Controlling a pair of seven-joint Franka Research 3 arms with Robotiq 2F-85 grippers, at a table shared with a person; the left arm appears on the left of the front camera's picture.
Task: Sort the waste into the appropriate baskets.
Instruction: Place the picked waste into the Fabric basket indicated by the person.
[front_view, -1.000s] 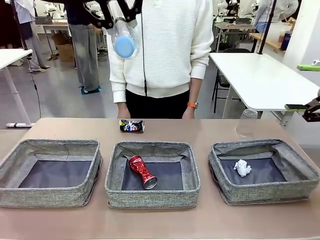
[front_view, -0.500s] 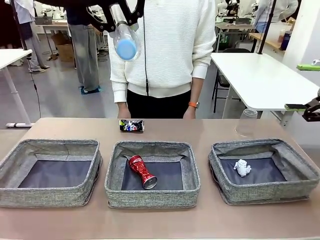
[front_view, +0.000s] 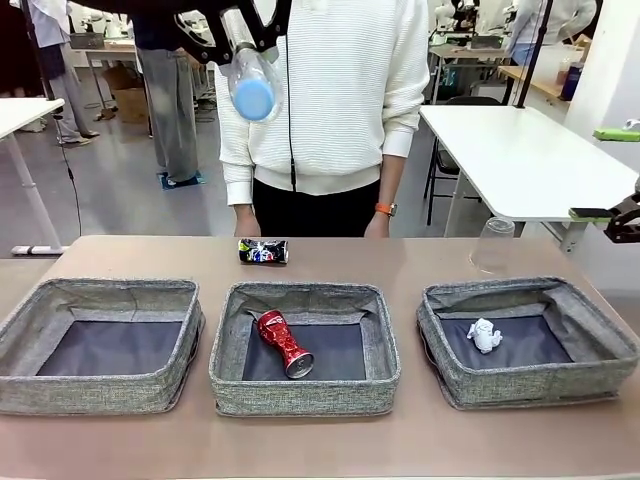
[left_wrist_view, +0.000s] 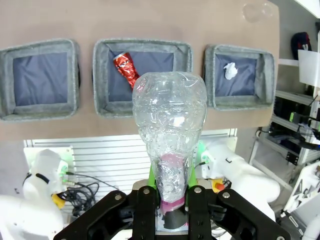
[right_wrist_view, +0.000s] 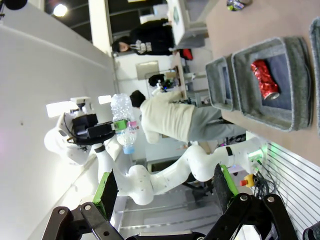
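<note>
- The worktop (front_view: 320, 440) fills the lower half of the front view and is bare in front of the bins. A person (front_view: 340, 110) stands at its far edge, top centre.
- Three baskets sit in a row. The left basket (front_view: 100, 291) has nothing in it, the middle basket (front_view: 300, 293) holds the red can (front_view: 285, 345), and the right basket (front_view: 520, 289) holds the paper wad (front_view: 484, 336).
- My left pincer (front_view: 240, 35), at the top of the frame left of centre, is clamped on the clear bottle (front_view: 248, 72) near its label.
- The bottle hangs steeply, blue cap (front_view: 250, 96) down and toward the camera.
- In the left wrist view the left basket lies up and to the left of the pincer. I judge that is where the bottle goes, with free air between.
- My right pincer (right_wrist_view: 165, 200) has its fingers wide apart, holding nothing.
- The dark can (front_view: 264, 251) and the clear cup (front_view: 493, 245) wait behind the baskets.
</note>
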